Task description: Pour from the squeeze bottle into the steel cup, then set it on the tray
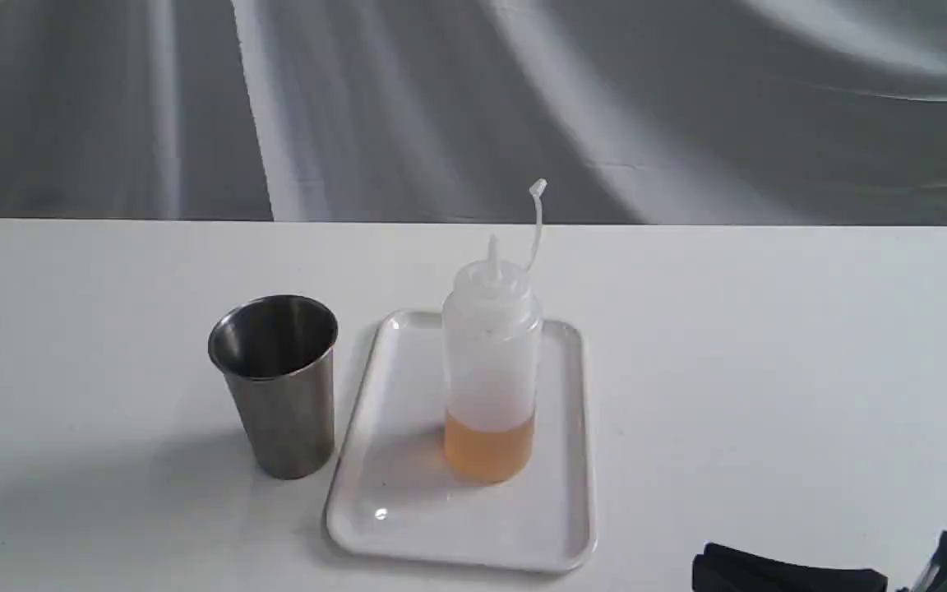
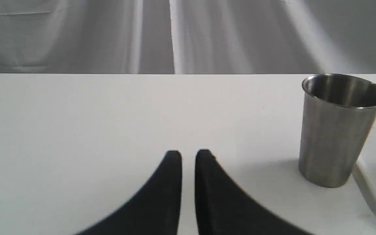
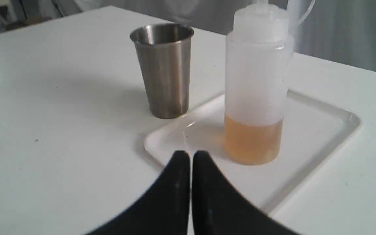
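The squeeze bottle (image 1: pixel 491 362) stands upright on the tray (image 1: pixel 408 510), amber liquid filling its lower part and its cap strap sticking up. The steel cup (image 1: pixel 278 386) stands on the table just left of the tray. My right gripper (image 3: pixel 190 156) is shut and empty, hovering short of the tray's near corner, apart from the squeeze bottle (image 3: pixel 256 85). In the exterior view the right gripper (image 1: pixel 708 566) shows as a black shape at the bottom right. My left gripper (image 2: pixel 188 156) is shut with nothing in it, well above bare table, well away from the steel cup (image 2: pixel 338 130).
A white table (image 1: pixel 769 370) carries everything, with a grey draped curtain (image 1: pixel 473 99) behind its far edge. The tray's rim (image 2: pixel 370 195) shows beside the cup in the left wrist view.
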`<act>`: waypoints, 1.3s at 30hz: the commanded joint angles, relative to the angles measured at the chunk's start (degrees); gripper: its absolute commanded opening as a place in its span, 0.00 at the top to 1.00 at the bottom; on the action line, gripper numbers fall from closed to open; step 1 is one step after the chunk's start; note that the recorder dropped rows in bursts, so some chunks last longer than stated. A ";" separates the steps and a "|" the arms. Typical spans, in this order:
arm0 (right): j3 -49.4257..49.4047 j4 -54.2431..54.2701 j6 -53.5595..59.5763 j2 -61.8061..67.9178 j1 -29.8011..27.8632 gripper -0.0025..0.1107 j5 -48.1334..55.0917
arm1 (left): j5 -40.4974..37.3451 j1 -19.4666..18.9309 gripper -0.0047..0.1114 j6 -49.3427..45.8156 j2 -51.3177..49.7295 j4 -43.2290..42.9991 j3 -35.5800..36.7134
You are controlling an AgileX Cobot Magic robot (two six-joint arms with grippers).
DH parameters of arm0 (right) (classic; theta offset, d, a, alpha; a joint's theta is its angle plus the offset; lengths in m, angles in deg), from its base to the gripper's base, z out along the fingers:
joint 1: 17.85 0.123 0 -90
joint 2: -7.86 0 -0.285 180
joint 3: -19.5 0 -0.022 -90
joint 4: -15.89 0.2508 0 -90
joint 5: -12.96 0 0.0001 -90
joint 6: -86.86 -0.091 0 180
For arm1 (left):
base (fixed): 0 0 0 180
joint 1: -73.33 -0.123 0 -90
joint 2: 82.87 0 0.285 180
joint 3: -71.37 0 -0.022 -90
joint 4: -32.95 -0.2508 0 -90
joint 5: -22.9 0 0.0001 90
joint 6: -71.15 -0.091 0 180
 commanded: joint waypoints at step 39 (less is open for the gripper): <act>-0.27 -2.12 -8.97 -33.32 0.48 0.98 7.31 | 0.41 0.13 0.89 0.26 0.15 -0.02 0.25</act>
